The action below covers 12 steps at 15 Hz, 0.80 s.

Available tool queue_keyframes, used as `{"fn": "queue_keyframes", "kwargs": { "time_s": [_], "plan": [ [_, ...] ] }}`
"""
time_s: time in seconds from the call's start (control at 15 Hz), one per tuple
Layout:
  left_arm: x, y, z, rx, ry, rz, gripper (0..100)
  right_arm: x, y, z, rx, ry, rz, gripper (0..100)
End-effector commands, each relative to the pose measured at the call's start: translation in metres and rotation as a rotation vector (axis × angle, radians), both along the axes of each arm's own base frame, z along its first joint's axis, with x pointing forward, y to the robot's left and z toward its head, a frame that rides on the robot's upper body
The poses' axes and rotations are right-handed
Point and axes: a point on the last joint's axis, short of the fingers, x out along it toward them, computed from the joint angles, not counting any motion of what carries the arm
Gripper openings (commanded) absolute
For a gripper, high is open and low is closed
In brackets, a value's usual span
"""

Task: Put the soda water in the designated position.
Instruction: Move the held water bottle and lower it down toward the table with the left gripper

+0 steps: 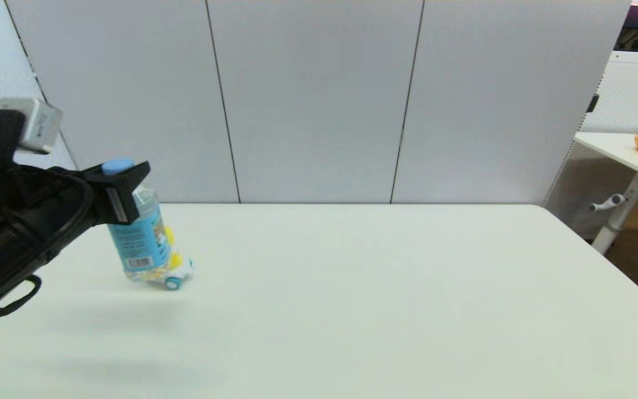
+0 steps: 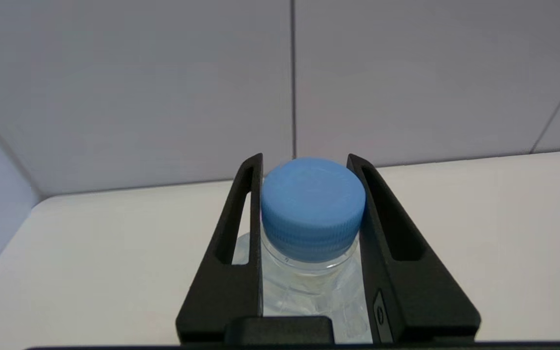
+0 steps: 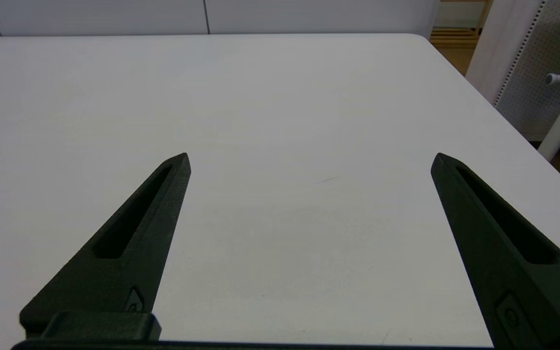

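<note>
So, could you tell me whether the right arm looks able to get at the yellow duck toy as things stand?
Probably not easily: the duck toy sits far left, directly behind the soda water, which the left hand grips. The right hand is open over bare table.

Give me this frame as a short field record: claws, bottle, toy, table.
left claw: shut on the soda water at the neck, just under the cap, over the table's left side
right claw: open, holding nothing, low over bare table; out of the head view
soda water: roughly upright, slightly tilted; whether its base touches the table cannot be told
cap: light blue, on
duck toy: yellow, on wheels, right behind the bottle's base, partly hidden by it
table: white
</note>
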Motion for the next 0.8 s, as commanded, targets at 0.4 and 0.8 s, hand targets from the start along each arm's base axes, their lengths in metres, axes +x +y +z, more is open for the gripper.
{"fn": "queue_keyframes", "kwargs": {
  "time_s": [0.4,0.8],
  "plan": [
    [-0.045,0.025,-0.034,-0.001,0.056,0.07,0,0.0,0.0,0.0,0.0,0.002,0.0,100],
    [-0.038,0.023,-0.053,-0.005,0.097,0.071,0,0.0,0.0,0.0,0.0,0.002,0.0,100]
  ]
}}
